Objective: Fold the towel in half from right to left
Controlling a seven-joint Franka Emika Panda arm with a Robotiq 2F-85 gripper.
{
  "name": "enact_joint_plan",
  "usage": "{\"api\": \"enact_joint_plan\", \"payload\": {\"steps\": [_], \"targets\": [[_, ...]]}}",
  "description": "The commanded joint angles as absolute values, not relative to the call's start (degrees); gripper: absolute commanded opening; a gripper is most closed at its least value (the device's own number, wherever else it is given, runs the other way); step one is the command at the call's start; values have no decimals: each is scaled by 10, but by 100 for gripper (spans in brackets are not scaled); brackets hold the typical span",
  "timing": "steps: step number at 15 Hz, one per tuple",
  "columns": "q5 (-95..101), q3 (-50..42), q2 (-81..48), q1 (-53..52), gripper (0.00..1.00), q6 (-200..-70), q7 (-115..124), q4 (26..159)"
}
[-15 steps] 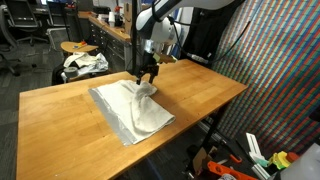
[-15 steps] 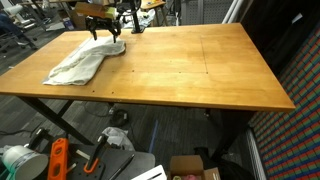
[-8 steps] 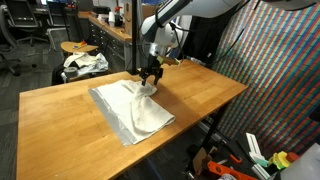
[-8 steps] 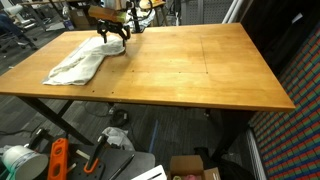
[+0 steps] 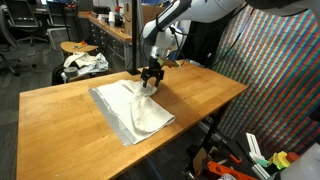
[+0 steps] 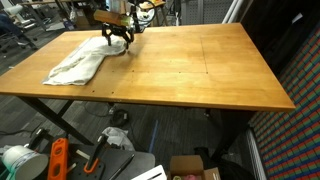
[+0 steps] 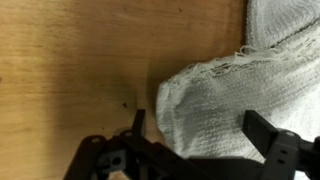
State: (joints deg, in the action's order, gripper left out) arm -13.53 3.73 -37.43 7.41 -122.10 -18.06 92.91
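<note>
The end effector [image 5: 150,78] hangs low over the bench [image 5: 60,110] with its jaws spread as wide as they go and nothing held between them. In the wrist view, a rounded, doubled-over corner of the towel [image 7: 220,90] lies directly beneath the end effector [image 7: 195,118], between the two fingers. The cloth does not appear to be pinched by either one, and bare wood [image 7: 70,70] shows out past one finger. In both exterior views the rest of the towel [image 5: 135,110] stretches away from under the end effector [image 6: 117,38]. A flat lower sheet carries a rumpled upper layer [image 6: 80,62] that rises toward the corner below the fingers. Judging by this lie, the step in hand concerns that corner, either letting go of it or being about to take it, and the frames do not settle which. The fold looks rough and not cleanly halved. If the corner must be taken, the next move calls for a short descent until the fingers straddle only the upper layer, then a firm close before any lift. If the fold is judged done, a straight rise clear of the cloth would avoid snagging it.
</note>
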Motion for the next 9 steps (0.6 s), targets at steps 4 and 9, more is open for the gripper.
{"api": "enact_joint_plan", "payload": {"steps": [4, 9], "targets": [[-136, 41, -384, 87, 100, -1191, -179, 909], [-146, 47, -388, 90, 73, -1178, -187, 913]]}}
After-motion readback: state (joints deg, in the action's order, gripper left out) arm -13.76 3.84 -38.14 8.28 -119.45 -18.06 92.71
